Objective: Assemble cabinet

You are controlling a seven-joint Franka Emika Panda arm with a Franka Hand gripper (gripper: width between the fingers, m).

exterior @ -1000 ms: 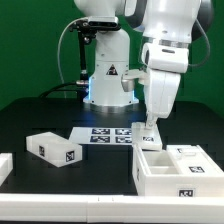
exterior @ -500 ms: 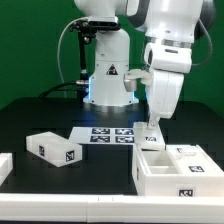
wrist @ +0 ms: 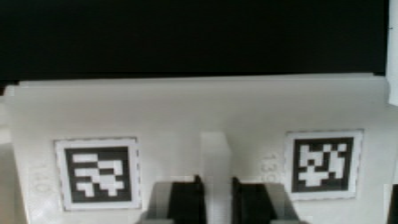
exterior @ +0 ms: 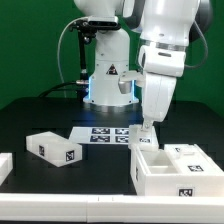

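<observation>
- The cabinet's open tray (exterior: 155,182) sits on the black table (exterior: 40,115) at the exterior view's lower right. Its open side faces up and its long axis runs left to right across that view.
- It is matte white with thick walls, and 1 square black-and-white tag (exterior: 186,191) faces the camera on its front wall.
- A smaller white piece (exterior: 187,152) shows at the tray's far right part; we cannot tell whether it lies inside or behind.
- The gripper (exterior: 147,128) points straight down at the tray's back left corner with its fingers closed on a white part's upright ridge. We cannot tell whether it touches the wall.
- In the wrist view we see a white face (wrist: 196,115) carrying 2 tags just beyond the dark fingertips (wrist: 175,205).
- A loose white block (exterior: 50,147) lies well apart at the exterior view's left. Its long axis slants from back left to front right, with 1 tag on its end.
- The marker board (exterior: 105,135) lies flat between the block and the tray.
</observation>
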